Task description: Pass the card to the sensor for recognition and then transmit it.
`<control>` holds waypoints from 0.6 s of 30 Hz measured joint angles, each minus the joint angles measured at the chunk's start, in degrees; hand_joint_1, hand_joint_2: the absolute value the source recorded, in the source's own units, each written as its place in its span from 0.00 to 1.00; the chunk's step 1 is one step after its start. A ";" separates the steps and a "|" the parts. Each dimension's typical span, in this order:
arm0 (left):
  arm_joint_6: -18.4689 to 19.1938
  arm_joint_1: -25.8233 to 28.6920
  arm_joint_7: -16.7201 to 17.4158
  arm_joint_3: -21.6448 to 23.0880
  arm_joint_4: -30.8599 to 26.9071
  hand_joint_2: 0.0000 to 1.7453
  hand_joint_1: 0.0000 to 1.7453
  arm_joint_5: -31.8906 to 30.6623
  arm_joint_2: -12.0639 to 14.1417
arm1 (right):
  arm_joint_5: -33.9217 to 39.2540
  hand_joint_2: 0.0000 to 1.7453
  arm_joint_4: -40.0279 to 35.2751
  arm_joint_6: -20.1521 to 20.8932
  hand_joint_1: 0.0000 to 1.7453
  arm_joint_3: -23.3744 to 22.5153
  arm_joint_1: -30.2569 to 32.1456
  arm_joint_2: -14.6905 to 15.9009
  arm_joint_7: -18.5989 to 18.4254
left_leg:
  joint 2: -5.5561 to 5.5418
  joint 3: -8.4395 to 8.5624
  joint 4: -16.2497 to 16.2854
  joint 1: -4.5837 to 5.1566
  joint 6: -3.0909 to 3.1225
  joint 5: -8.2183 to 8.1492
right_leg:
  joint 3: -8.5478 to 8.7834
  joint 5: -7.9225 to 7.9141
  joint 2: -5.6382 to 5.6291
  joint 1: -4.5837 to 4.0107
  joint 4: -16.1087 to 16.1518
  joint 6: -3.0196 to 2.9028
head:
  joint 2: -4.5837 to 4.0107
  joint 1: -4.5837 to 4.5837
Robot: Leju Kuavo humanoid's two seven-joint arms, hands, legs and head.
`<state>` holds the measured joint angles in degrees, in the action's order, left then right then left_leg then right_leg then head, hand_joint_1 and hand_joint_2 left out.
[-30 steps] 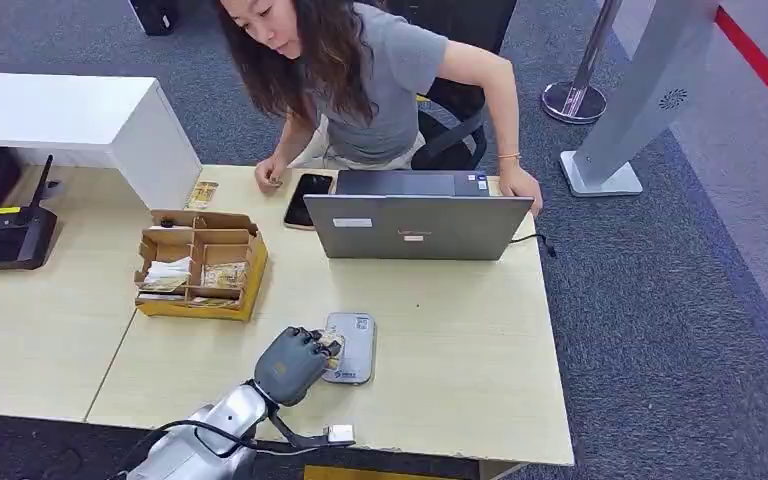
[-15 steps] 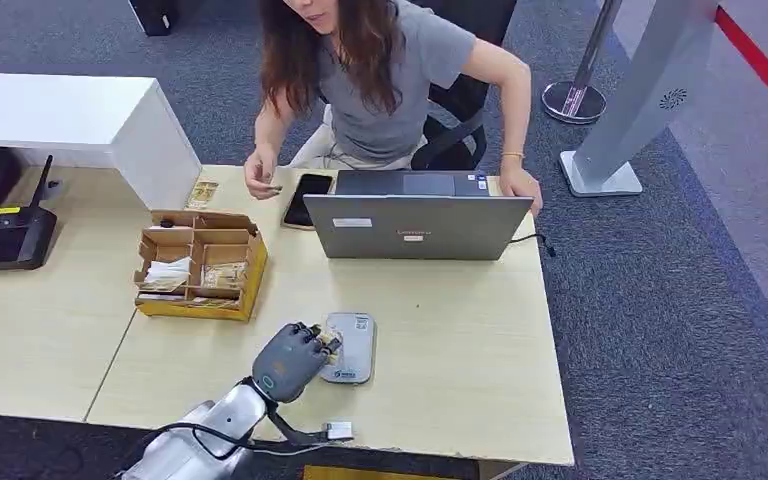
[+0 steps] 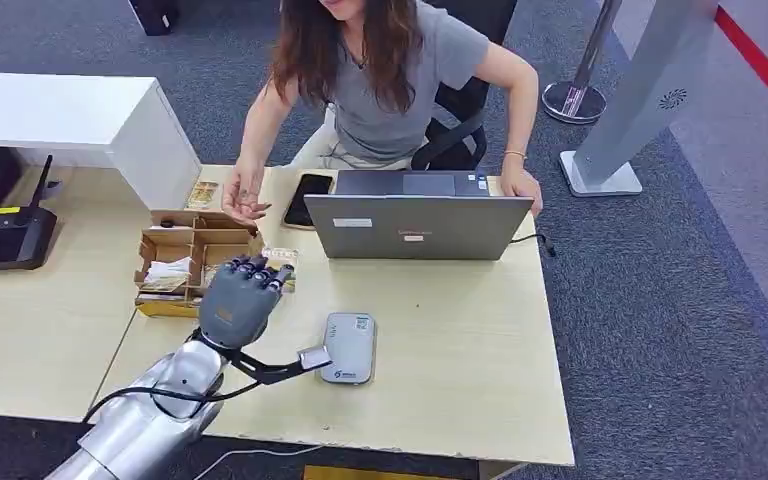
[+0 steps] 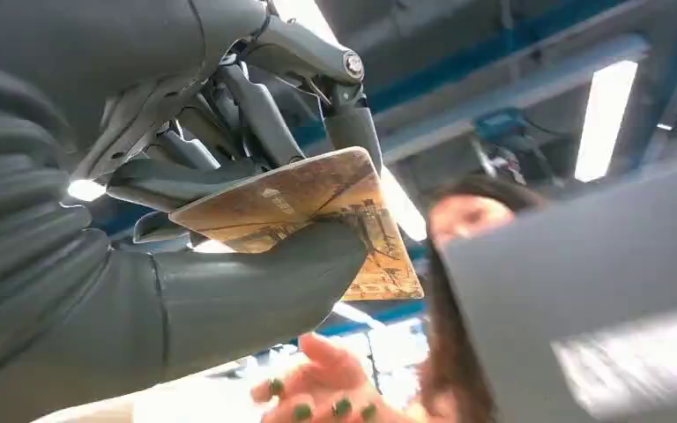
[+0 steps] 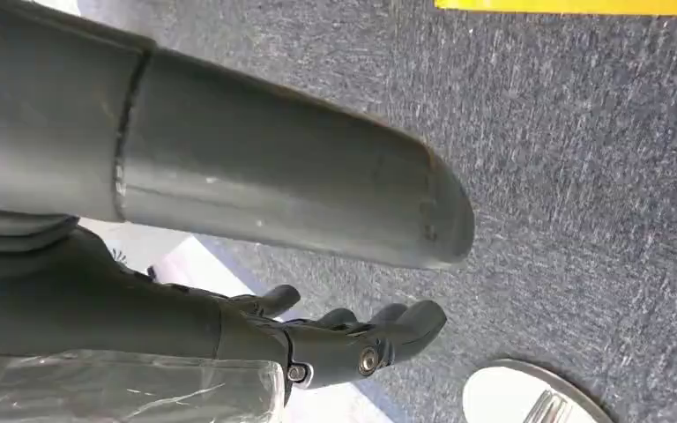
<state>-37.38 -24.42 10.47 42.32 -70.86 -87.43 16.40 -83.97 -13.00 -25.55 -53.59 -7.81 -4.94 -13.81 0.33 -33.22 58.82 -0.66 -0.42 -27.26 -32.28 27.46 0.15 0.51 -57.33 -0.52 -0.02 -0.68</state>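
My left hand (image 3: 237, 299) is raised above the table between the yellow box and the laptop, pinching a tan patterned card (image 3: 282, 257) between thumb and fingers. The left wrist view shows the card (image 4: 335, 204) clamped flat under the fingers, its free end sticking out toward the person. The grey card sensor (image 3: 349, 346) lies on the table to the right of and nearer than the hand, uncovered. A person's open palm (image 3: 243, 200) reaches over the table just beyond the card. My right hand (image 5: 353, 339) hangs over the carpet, fingers apart and holding nothing.
A yellow divided box (image 3: 200, 266) with more cards stands left of my hand. A grey laptop (image 3: 415, 222) and a black phone (image 3: 308, 196) lie further back. A black device (image 3: 5, 237) sits at the far left, beside a white block (image 3: 90, 122).
My left hand lifted the card off the sensor and carried it up, away and left toward the person. The person straightened up and stretched an open hand toward it.
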 joint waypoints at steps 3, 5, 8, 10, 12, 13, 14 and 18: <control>0.00 -2.32 4.08 2.29 -1.92 1.00 1.00 0.00 2.68 | 0.35 0.00 0.00 -0.09 0.00 0.06 0.13 -0.02 0.02 | 0.00 0.00 0.00 0.00 0.00 0.00 | 0.00 0.00 0.00 0.00 0.00 0.00 | 0.00 0.00; 0.00 -3.49 5.54 3.78 -2.77 1.00 1.00 -0.02 4.10 | 0.35 0.00 0.00 -0.13 0.00 0.13 0.21 -0.04 0.02 | 0.00 0.01 0.00 0.00 0.00 0.00 | 0.00 0.00 0.00 0.00 0.00 0.00 | 0.00 0.00; 0.00 -4.67 8.50 5.77 -4.26 1.00 1.00 -0.02 5.84 | 0.48 0.00 0.00 -0.26 0.00 0.20 0.33 -0.04 0.02 | 0.00 0.00 0.00 -0.01 0.00 0.00 | 0.00 0.00 0.00 0.00 0.00 0.00 | 0.00 0.02; 0.00 -5.32 9.98 6.71 -5.24 1.00 1.00 -0.02 6.99 | 0.76 0.00 0.00 -0.35 0.00 0.20 0.44 -0.04 0.02 | 0.02 0.01 0.00 0.00 0.00 0.00 | 0.00 0.00 -0.01 0.00 0.00 0.00 | 0.00 0.00; 0.00 -5.64 10.38 7.32 -5.88 1.00 1.00 -0.02 7.67 | 1.11 0.00 0.00 -0.35 0.00 0.20 0.63 -0.04 0.02 | 0.00 0.00 0.00 0.00 0.00 0.00 | 0.00 0.00 0.00 0.00 0.00 0.00 | 0.02 0.02; 0.00 -5.69 10.44 7.56 -6.05 1.00 1.00 -0.02 8.02 | 1.11 0.00 0.00 -0.35 0.00 0.20 0.64 -0.04 0.02 | 0.00 0.00 0.00 0.00 0.00 0.00 | 0.00 0.00 0.00 0.00 0.00 0.00 | 0.00 0.02; 0.00 -5.71 10.44 7.80 -6.25 1.00 1.00 -0.02 8.15 | 1.11 0.00 0.00 -0.35 0.00 0.20 0.64 -0.07 0.02 | 0.01 0.00 0.00 0.00 0.00 0.00 | 0.00 0.00 -0.01 0.00 0.00 0.00 | 0.00 0.00; 0.00 -5.97 11.36 8.33 -6.71 1.00 0.96 -0.02 8.98 | 1.14 0.00 0.00 -0.35 0.00 0.20 0.76 -0.07 0.02 | 0.01 0.00 0.00 0.00 0.00 0.00 | 0.00 0.00 -0.02 0.00 0.00 0.00 | 0.00 0.02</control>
<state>-37.38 -30.39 21.84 50.64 -77.57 -87.45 25.38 -82.84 -13.00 -25.90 -53.40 -7.05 -5.01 -13.79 0.34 -33.22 58.82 -0.66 -0.42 -27.26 -32.28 27.46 0.13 0.51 -57.33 -0.52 -0.02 -0.66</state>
